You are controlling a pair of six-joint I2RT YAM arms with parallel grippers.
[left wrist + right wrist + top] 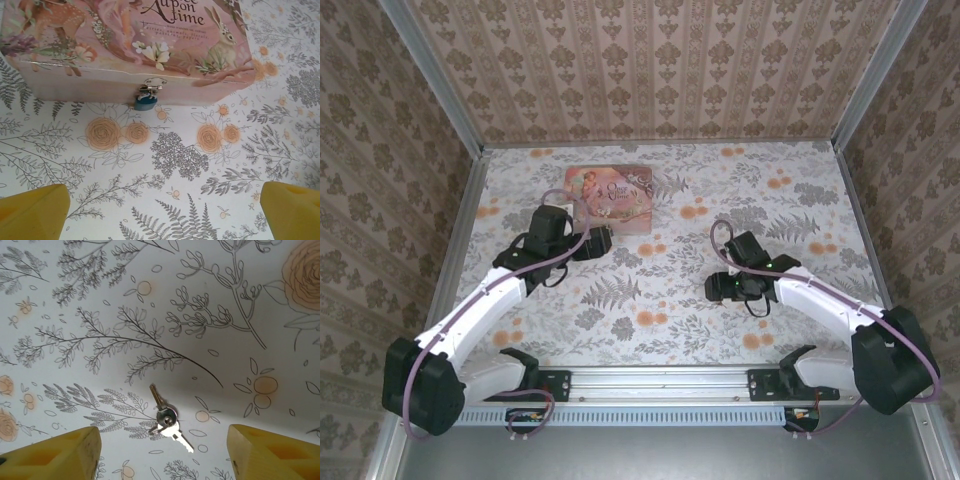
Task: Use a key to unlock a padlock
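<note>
The tiny teal padlock (146,102) hangs by its silvery shackle from the clasp on the front wall of the pink picture tin (100,75). My left gripper (162,222) is open a short way in front of it, with its yellow fingertips (32,212) spread wide and nothing between them. Two small silvery keys on a ring (167,417) lie flat on the floral tablecloth. My right gripper (162,462) is open just behind them, and its yellow fingers (275,452) stand apart on either side without touching the keys.
In the top view the pink tin (610,187) sits at the back left of the table with the left gripper (600,243) at its front edge. The right gripper (718,287) is mid-table. Patterned walls enclose the table on three sides.
</note>
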